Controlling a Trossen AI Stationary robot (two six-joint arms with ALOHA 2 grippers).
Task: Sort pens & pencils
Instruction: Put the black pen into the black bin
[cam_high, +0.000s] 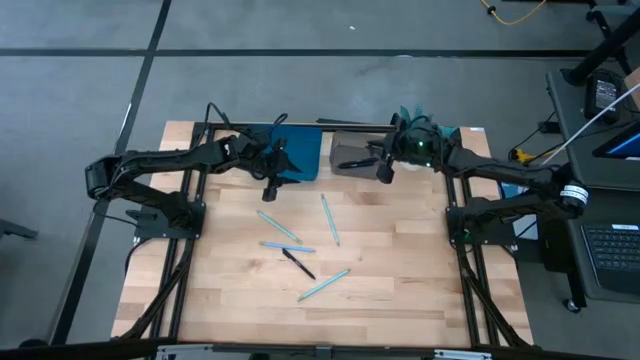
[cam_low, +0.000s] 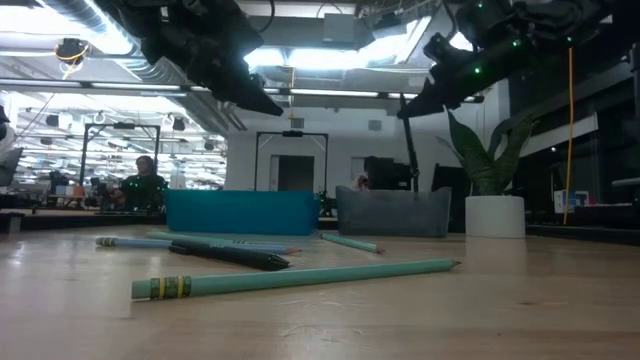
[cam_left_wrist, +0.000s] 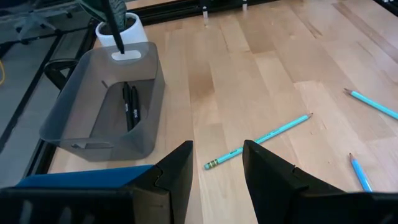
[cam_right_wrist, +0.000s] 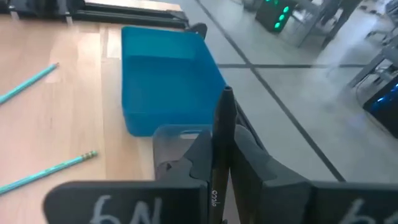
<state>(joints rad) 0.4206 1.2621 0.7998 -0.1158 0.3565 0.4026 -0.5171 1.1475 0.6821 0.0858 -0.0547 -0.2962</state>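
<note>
Wooden table (cam_high: 400, 270): right gripper (cam_right_wrist: 227, 155) fingers clench a pen (cam_right_wrist: 221, 143); left gripper (cam_left_wrist: 216, 165) fingers spread.

A pale wooden bench (cam_high: 400, 260) with a dark metal frame stands on a grey floor (cam_high: 300, 90). At its far edge sit two open bins close together: a blue bin (cam_high: 303, 155) and a grey bin (cam_high: 352, 156). A white pot (cam_low: 494, 216) with a green plant (cam_low: 480, 155) stands beside the grey bin. Off to one side of the bench is a desk with a keyboard (cam_high: 611, 257). Beyond lies an office where a person (cam_low: 143, 183) sits.
</note>
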